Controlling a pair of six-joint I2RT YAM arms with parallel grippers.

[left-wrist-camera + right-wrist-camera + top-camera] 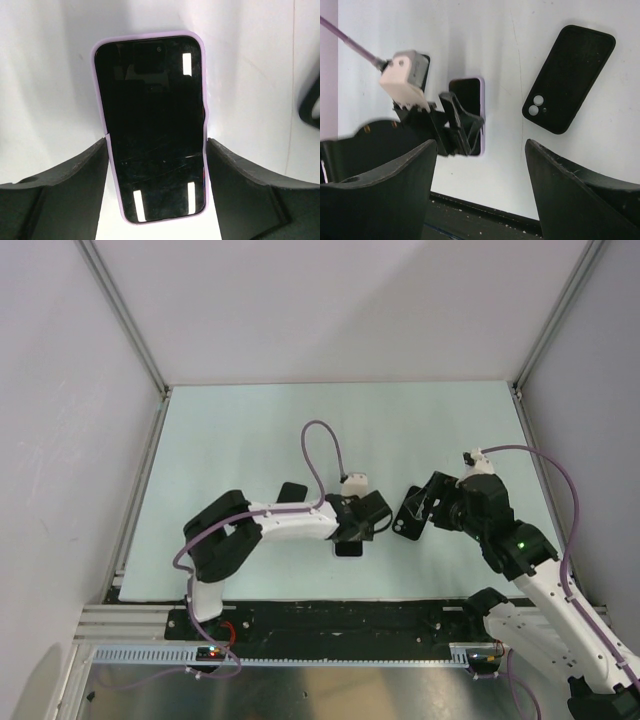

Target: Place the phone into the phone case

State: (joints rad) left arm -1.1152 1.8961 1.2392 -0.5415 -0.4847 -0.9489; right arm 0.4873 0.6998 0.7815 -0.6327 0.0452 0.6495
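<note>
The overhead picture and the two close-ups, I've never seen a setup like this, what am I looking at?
These are two robot arms, left and right, bolted at the near edge of a pale table, each ending in a two-finger gripper. The overhead picture comes from a fixed camera above and behind them. The close-ups come from a camera on each wrist, so the dark wedges at the bottom are that gripper's own fingers. The left gripper clasps a phone with a lilac rim by its long sides; it lies screen up. The right gripper is open and holds nothing; a black phone case lies flat nearby.
</note>
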